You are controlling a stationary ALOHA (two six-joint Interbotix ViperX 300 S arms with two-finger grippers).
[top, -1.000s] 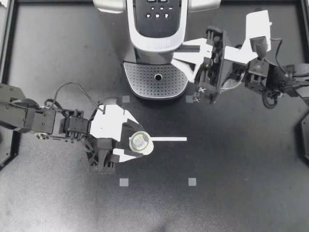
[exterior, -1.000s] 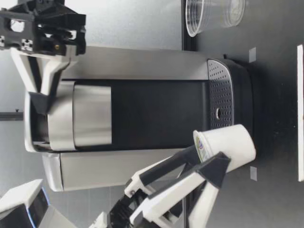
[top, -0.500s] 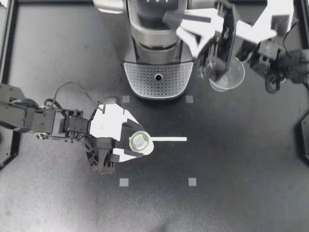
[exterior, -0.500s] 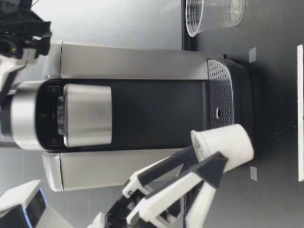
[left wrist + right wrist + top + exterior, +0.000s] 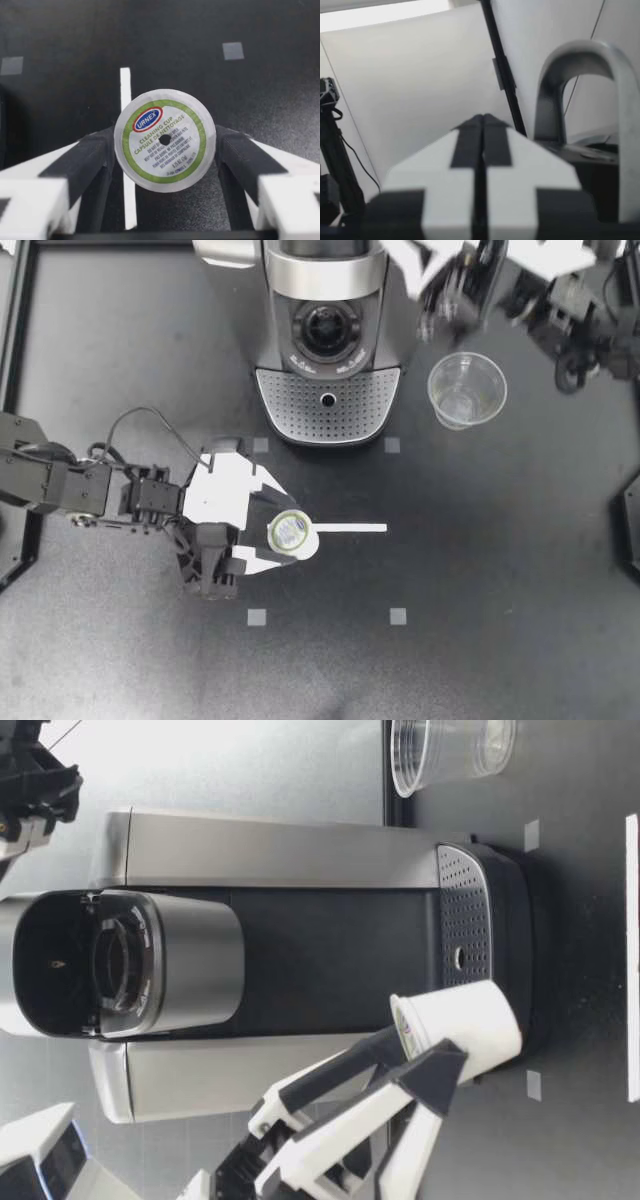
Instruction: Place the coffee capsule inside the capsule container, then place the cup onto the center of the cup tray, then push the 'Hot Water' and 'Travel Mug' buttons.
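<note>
**Left gripper point(image 5: 280, 533) pinching the coffee capsule point(image 5: 291, 532); machine point(image 5: 281, 300) open**

The capsule hangs before the cup tray point(image 5: 360, 405), foil face up, axis near upright, well clear of the table point(image 5: 480, 540). Since the earlier frame the right gripper point(image 5: 418, 265), fingers pressed together, has risen and the capsule container point(image 5: 325, 328) lies exposed. The cup point(image 5: 466, 390) stands beside the machine.
</note>
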